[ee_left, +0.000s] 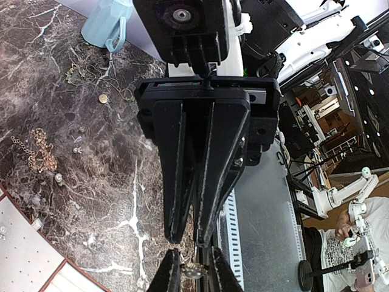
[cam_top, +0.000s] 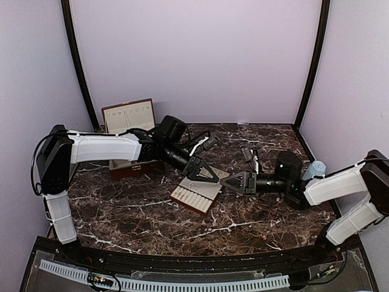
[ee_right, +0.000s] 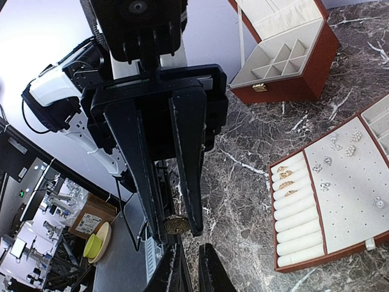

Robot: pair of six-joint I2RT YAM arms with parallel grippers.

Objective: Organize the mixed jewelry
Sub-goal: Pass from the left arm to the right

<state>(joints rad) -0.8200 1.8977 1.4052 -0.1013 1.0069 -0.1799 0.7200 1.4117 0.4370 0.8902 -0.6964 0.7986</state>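
Observation:
A small round gold piece of the mixed jewelry is pinched between the tips of my left gripper, which is shut on it. My right gripper points tip to tip at the left one, its jaws a narrow slit apart with nothing between them. In the top view both grippers meet just above the cream slotted tray. Gold rings and sparkly studs sit in the tray. Loose chains and a round stud lie on the marble.
The reddish-brown box stands open behind the left arm, its lid upright. A pale blue container stands on the right side near the right arm. Dark marble surrounds the tray.

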